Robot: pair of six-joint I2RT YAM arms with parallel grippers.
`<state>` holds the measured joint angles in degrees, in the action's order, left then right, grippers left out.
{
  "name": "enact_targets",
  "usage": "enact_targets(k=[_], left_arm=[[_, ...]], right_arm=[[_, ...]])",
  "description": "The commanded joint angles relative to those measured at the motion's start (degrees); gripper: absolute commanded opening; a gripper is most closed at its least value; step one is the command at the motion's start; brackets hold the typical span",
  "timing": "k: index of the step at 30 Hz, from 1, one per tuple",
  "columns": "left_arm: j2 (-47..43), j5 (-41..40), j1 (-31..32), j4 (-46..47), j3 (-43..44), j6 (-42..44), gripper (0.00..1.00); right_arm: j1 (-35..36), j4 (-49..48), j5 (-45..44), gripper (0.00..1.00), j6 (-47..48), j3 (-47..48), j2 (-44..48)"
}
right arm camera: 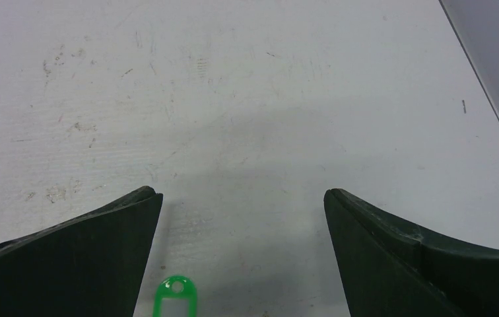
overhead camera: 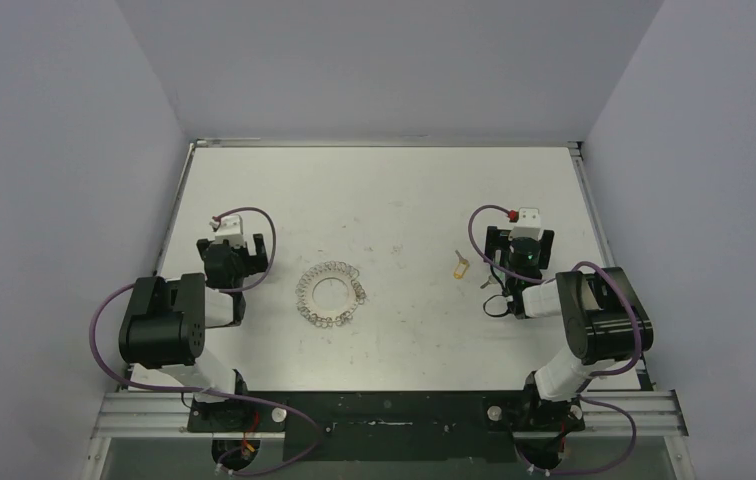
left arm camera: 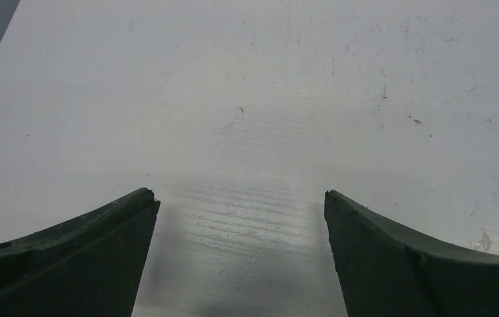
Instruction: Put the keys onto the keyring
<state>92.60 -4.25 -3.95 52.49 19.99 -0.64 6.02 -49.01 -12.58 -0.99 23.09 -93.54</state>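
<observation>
Quick status from my end, near to far. Both black-and-white arms are bolted to the aluminium rail at the near edge of the scuffed white table. L arm sits folded on the left side and R arm on the right, both wrists pointing away from the bases.

Left gripper: dark fingers spread wide, only tabletop w/ a faint shadow showing btwn them. Right gripper: same deal, jaws wide apart, gripping nothing.

On the right wrist cam the bright green plastic key head lies flat on the table at the bottom edge of the view. It's just beside the finger on the view's left, hole visible. Its blade is cut off by the frame, so can't tell which way it points.

The round silvery metal keyring, fringed w/ small wire loops, lies flat roughly mid-table. It's btwn the two arms but nearer the L one, touching neither gripper.

The small yellow-orange-headed key lies on the table just left of the right gripper, well apart from the keyring. So both keys lie apart from the ring rn.

Past all that it's more scuffed tabletop, then the pale grey-lilac walls on three sides.
</observation>
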Motion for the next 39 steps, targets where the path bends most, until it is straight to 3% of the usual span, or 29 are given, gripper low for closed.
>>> enact_targets(k=[1, 5, 8, 11, 13, 16, 19, 21, 23, 25, 27, 30, 33, 35, 39], left_arm=[[-0.14, 0.82, -0.54, 2.09, 1.11, -0.46, 0.97], [-0.77, 1.98, -0.19, 3.06, 0.34, 0.32, 0.97], [-7.65, -0.98, 3.25, -5.24, 1.46, 4.05, 0.97], [-19.16, -3.99, 7.82, -24.74, 7.87, 1.92, 0.97], [-25.44, -2.24, 8.07, -37.52, 13.30, -7.77, 0.97], [-32.72, 2.58, 7.79, -49.30, 17.02, -23.60, 0.97], [-36.38, 18.39, 6.47, -50.05, 16.12, -27.43, 0.97], [-37.38, 24.21, 6.00, -48.83, 14.87, -29.89, 0.97], [-38.30, 22.74, 5.42, -51.72, 13.13, -37.23, 0.97], [-38.76, 21.39, 2.75, -59.09, 12.25, -42.00, 0.97], [-37.85, 24.89, 0.39, -59.53, 10.90, -42.89, 0.97], [-35.61, 30.11, -0.18, -55.98, 8.02, -43.26, 0.97], [-32.92, 37.09, 0.18, -48.37, 5.32, -43.57, 0.97], [-31.76, 39.49, 1.52, -44.94, 4.67, -45.07, 0.97], [-33.03, 31.21, 11.39, -51.71, 7.18, -41.71, 0.97]], right_arm=[[-0.30, -1.79, 0.54, 1.00, -0.50, 0.46, 0.41], [-0.30, -1.53, 0.70, 1.00, -0.52, 0.71, 0.33], [-0.17, 1.96, 0.74, 1.00, -0.40, 1.96, 2.90], [-0.30, 25.73, 0.21, 1.00, -5.26, 10.16, 13.57], [-0.31, 43.85, 0.77, 1.00, -7.43, 17.47, 19.36], [-0.31, 56.69, 2.27, 1.00, -8.29, 21.88, 27.55], [-0.31, 61.25, -1.32, 1.00, -12.29, 20.11, 38.04], [-0.42, 65.98, -7.31, 1.00, -18.06, 19.43, 43.64], [-0.52, 71.62, -10.98, 1.00, -22.33, 19.93, 47.23], [-0.57, 75.24, -5.40, 1.00, -21.11, 20.87, 48.36], [-0.57, 77.13, -2.95, 1.00, -23.54, 20.38, 48.65], [-0.57, 79.58, -2.13, 1.00, -27.65, 18.06, 49.50], [-0.62, 78.38, 3.71, 1.00, -25.52, 15.31, 50.78], [-0.66, 77.81, 6.52, 1.00, -26.62, 14.03, 51.39], [-0.66, 75.98, 12.07, 1.00, -27.11, 12.45, 51.47]])
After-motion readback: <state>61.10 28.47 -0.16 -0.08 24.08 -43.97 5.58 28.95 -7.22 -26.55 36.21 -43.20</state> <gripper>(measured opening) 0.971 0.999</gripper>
